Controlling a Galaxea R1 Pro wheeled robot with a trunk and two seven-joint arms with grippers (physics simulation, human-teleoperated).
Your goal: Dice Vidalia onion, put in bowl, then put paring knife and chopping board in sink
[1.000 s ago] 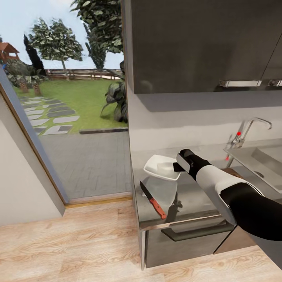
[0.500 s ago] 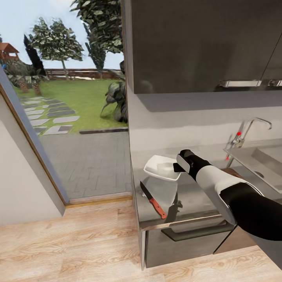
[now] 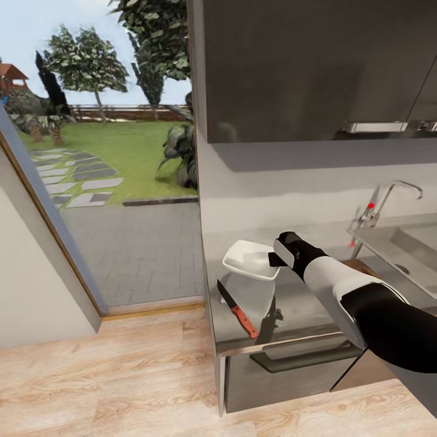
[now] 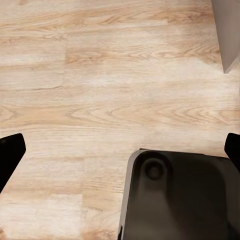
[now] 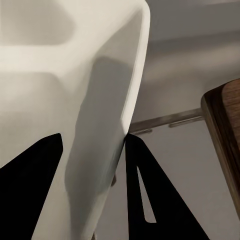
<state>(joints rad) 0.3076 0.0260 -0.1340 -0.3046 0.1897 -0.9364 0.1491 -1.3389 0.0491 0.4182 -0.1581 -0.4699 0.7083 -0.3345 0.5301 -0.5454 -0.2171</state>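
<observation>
Bowl (image 3: 250,259) in white sits tilted above the grey countertop (image 3: 303,303), its rim clamped between the fingers of the right gripper (image 5: 92,165). The paring knife (image 3: 237,310) lies just below the bowl, near the counter's front edge. The chopping board (image 5: 225,135) rests beside the bowl. The left gripper (image 4: 120,150) spreads wide over wood floor (image 4: 100,75).

Paring knife (image 3: 237,312) before bowl (image 3: 249,259)

Left wrist view: light wood floor (image 4: 100,90) beneath the left gripper (image 4: 120,150), whose two dark fingertips (image 4: 10,155) stand wide apart at opposite edges. A dark rounded robot base (image 4: 180,195) lies below; a grey cabinet corner (image 4: 227,35) enters at one corner.
</observation>
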